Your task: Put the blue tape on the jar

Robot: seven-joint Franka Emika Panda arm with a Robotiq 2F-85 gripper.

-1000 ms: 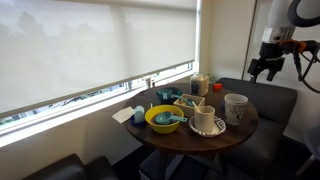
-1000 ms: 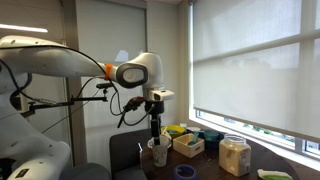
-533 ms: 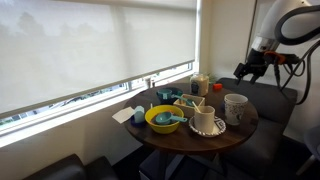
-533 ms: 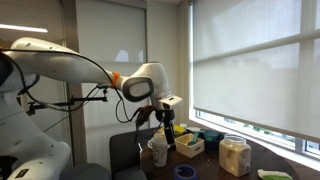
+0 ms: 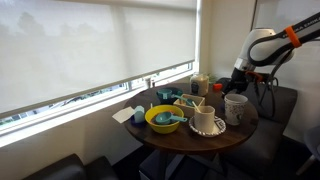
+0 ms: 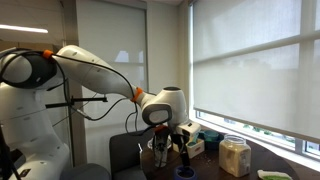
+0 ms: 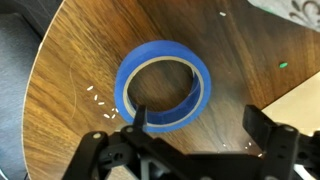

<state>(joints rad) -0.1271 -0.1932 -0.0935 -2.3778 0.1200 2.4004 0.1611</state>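
Note:
The blue tape (image 7: 163, 85) is a flat-lying roll on the brown wooden table (image 7: 80, 70), near its rounded edge. My gripper (image 7: 200, 122) is open above it; one fingertip (image 7: 138, 118) overlaps the roll's near rim and the other stands apart to the right over bare wood. In both exterior views the gripper (image 5: 226, 88) (image 6: 176, 146) hangs low over the table; in the second, a small blue shape (image 6: 184, 172) below it looks like the tape. The jar (image 5: 200, 84) (image 6: 235, 156), pale tan, stands upright at the table's window side.
White mugs (image 5: 236, 107) (image 5: 205, 121), a yellow bowl (image 5: 164, 118), teal pieces (image 5: 165, 96) and a beige box (image 5: 190, 100) crowd the round table. A white mug (image 6: 158, 152) stands next to my gripper. A dark sofa (image 5: 275, 100) is behind the table.
My arm has swung down from high beside the table to just above the tabletop, over the blue tape. The gripper has stayed open.

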